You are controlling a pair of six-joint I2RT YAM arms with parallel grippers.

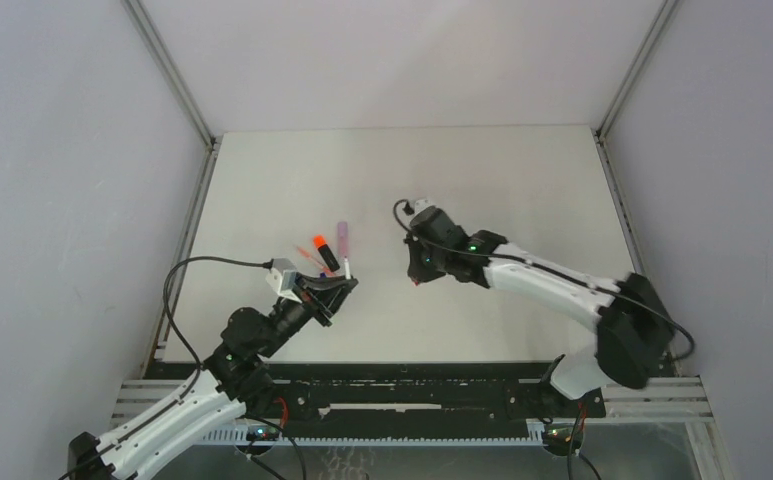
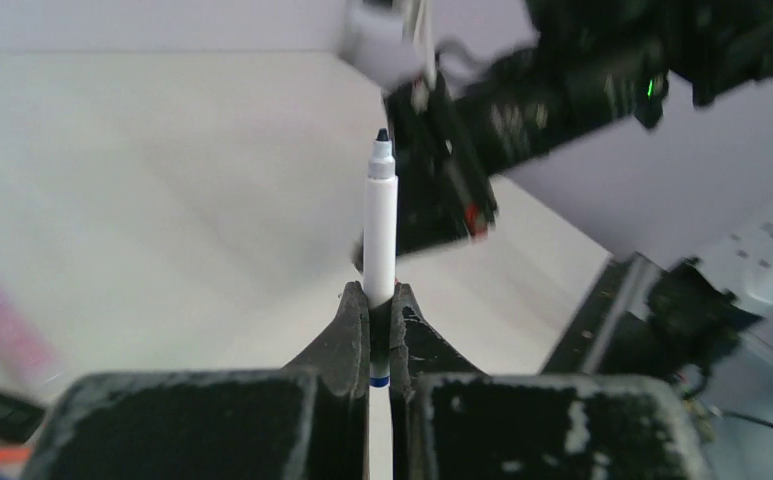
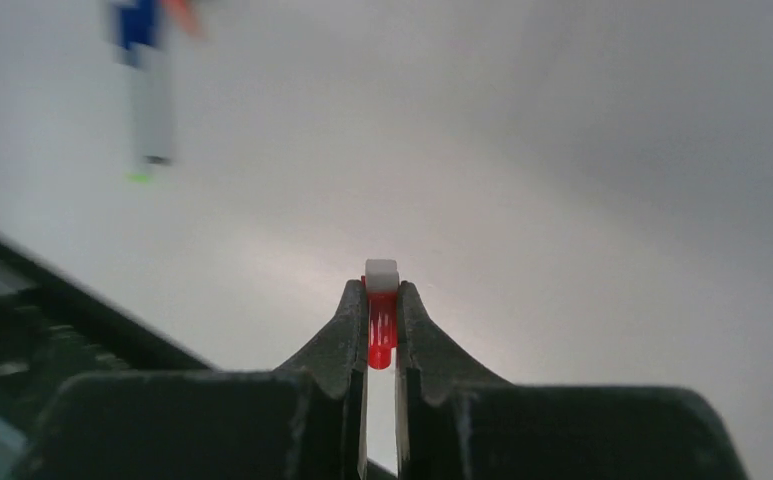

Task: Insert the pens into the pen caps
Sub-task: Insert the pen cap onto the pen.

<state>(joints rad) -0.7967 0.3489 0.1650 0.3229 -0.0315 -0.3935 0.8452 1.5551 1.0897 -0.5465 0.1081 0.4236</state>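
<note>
Left hand [image 2: 380, 308]: closed on the thin white-barrelled pen [image 2: 380, 225]. The pen projects up from between the fingers, its dark tip bared and directed upward.
Right hand [image 3: 381, 300]: closed on the short red plastic cap [image 3: 381, 335], with a pale end showing beyond the fingertips. It is held some way above the white desk [image 1: 502, 180].
Done: the highlighters on the desk are seen capped. One pen and one cap are gripped and are held near each other but apart.
Left to do: the held pair is to be aligned and pressed together. A blue band low on the barrel suggests the red cap may not be its match, but this cannot be settled.
On the desk: a stubby black highlighter with an orange end [image 1: 324, 250], a lilac-pink highlighter [image 1: 343, 233] and a thin red pen [image 1: 308, 259] are clustered just beyond the left hand. Other caps cannot be made out.
Open room: the gap between the two hands is unobstructed, and ample bare desk is seen beyond it.
Edges: the desk is bounded by grey side walls [image 1: 62, 200] and, at the near side, by a slotted rail [image 1: 412, 385].
</note>
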